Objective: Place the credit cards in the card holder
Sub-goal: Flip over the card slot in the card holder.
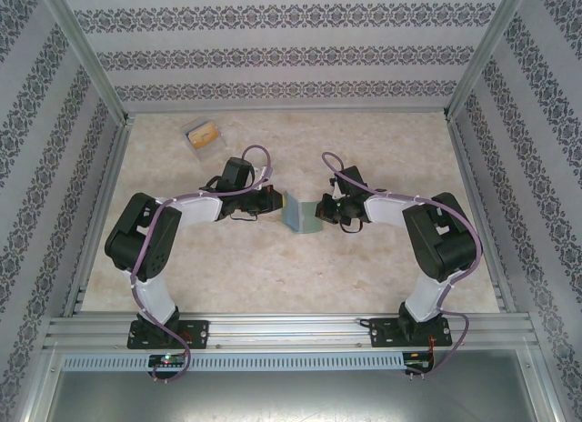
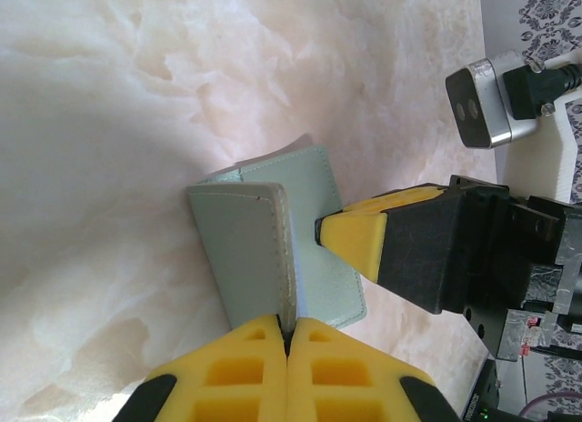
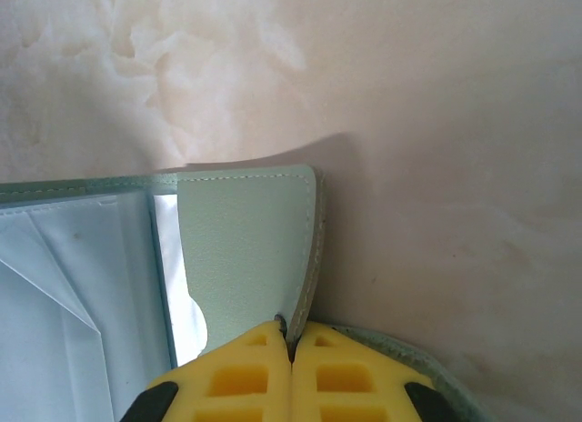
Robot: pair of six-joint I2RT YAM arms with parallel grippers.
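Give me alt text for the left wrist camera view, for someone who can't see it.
The left gripper, jaws shut, pinches the edge of one cover of the grey-green card holder over the pale marbled table. The right gripper reaches in from the right, its yellow tip at the holder's other cover.

My left gripper (image 2: 286,338) ends in two bright yellow fingers (image 2: 238,375), wedge-shaped, with rectangular pockets moulded into them and black corners at the back. My right gripper (image 3: 291,338) is the same. Behind the jaws sits a blocky black housing (image 2: 455,249), then white links (image 1: 195,203) and black joints. A purple cable (image 1: 259,152) loops behind each wrist, beside a small grey two-lens camera (image 2: 482,104).
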